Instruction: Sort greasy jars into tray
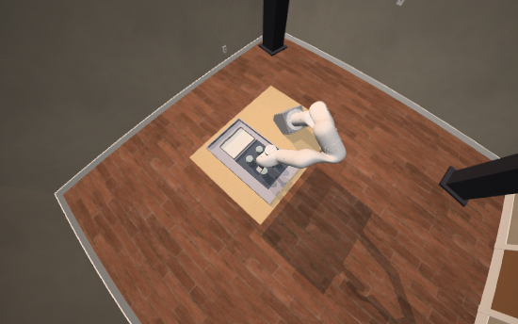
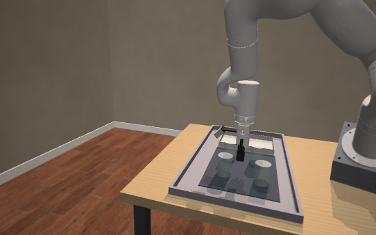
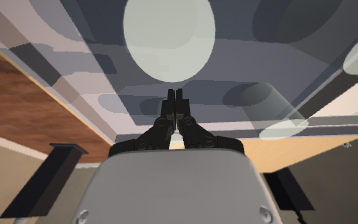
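Here we judge the testing step to be in hand: our black two-finger gripper [image 2: 240, 155], fingers pressed together on nothing, hangs low over the dark drying mat [image 2: 212, 177] at the frame's centre, just beside the upturned clear glass jar [image 2: 225, 160] to its left. The other three glass jars [image 2: 262, 167] stand apart on the mat, right and lower. The pale shallow tray [image 2: 261, 145] lies above, holding no jar. Next we would nudge that jar sideways with closed fingers and gauge how it slides.
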Robot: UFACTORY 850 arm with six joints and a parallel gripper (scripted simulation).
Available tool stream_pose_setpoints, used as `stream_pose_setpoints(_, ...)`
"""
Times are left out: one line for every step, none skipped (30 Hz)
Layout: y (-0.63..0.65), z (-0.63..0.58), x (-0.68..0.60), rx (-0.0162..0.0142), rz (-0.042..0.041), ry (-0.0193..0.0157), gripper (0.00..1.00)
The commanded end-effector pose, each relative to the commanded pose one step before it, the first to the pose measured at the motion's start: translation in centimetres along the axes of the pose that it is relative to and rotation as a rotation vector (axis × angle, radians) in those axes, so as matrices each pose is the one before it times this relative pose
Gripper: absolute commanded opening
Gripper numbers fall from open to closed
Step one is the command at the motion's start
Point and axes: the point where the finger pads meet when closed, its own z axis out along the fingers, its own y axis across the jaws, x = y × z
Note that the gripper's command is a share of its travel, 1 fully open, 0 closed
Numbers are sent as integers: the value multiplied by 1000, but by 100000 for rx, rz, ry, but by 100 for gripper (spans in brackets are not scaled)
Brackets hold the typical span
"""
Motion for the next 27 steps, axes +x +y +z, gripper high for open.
stream_pose_setpoints(2, -1927, 66, -13, -28, 109, 0)
stream_pose_setpoints(0, -764, 0, 0, 0, 0, 0)
stream_pose_setpoints(0, -764, 0, 0, 0, 0, 0)
stream_pose_setpoints(0, -764, 0, 0, 0, 0, 0)
stream_pose_setpoints(0, -764, 0, 0, 0, 0, 0)
stream_pose_setpoints(0, -764, 0, 0, 0, 0, 0)
stream_pose_setpoints(0, -764, 0, 0, 0, 0, 0)
stream_pose_setpoints(0, -764, 0, 0, 0, 0, 0)
stream_pose_setpoints(0, 0, 0, 0, 0, 0, 0)
stream_pose_setpoints(0, 0, 0, 0, 0, 0, 0)
stream_pose_setpoints(0, 0, 0, 0, 0, 0, 0)
stream_pose_setpoints(826, 0, -39, 0, 0, 0, 0)
stream_pose_setpoints(826, 0, -39, 0, 0, 0, 0)
stream_pose_setpoints(826, 0, -39, 0, 0, 0, 0)
stream_pose_setpoints(0, 0, 0, 0, 0, 0, 0)
stream_pose_setpoints(0, 0, 0, 0, 0, 0, 0)
stream_pose_setpoints(826, 0, -39, 0, 0, 0, 0)
stream_pose_setpoints(826, 0, -39, 0, 0, 0, 0)
stream_pose_setpoints(826, 0, -39, 0, 0, 0, 0)
stream_pose_setpoints(826, 0, -39, 0, 0, 0, 0)
stream_pose_setpoints(826, 0, -39, 0, 0, 0, 0)
stream_pose_setpoints(826, 0, -39, 0, 0, 0, 0)
stream_pose_setpoints(826, 0, -39, 0, 0, 0, 0)
stream_pose_setpoints(826, 0, -39, 0, 0, 0, 0)
stream_pose_setpoints(826, 0, -39, 0, 0, 0, 0)
stream_pose_setpoints(826, 0, -39, 0, 0, 0, 0)
stream_pose_setpoints(826, 0, -39, 0, 0, 0, 0)
